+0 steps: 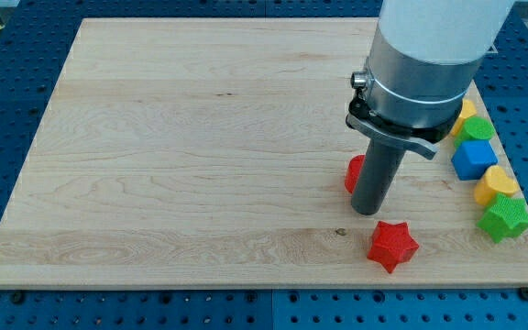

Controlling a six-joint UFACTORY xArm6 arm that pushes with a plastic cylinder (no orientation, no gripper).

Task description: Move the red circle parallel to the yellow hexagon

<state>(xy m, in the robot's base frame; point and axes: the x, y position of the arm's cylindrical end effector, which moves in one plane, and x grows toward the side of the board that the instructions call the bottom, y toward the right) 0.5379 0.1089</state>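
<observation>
Nearest the camera sits the red star (393, 245), on the near right part of the wooden tabletop (191, 156). Just beyond it my tip (366, 212) rests on the wood, touching or almost touching the red circle (355, 172), which is mostly hidden behind the rod and peeks out on its left. There are no jaws on this arm, only the rod, so nothing is held.

Along the right edge lies a column of blocks: the yellow hexagon (468, 112) farthest, then a green block (476, 129), a blue cube (474, 159), a yellow heart (497, 184) and a green star (506, 218).

My worry is that the tip meets the circle off-centre, so a push could let it slip round the rod. A near-right push could also jam it against the red star, and overshooting rightward would disturb the hexagon's column.
</observation>
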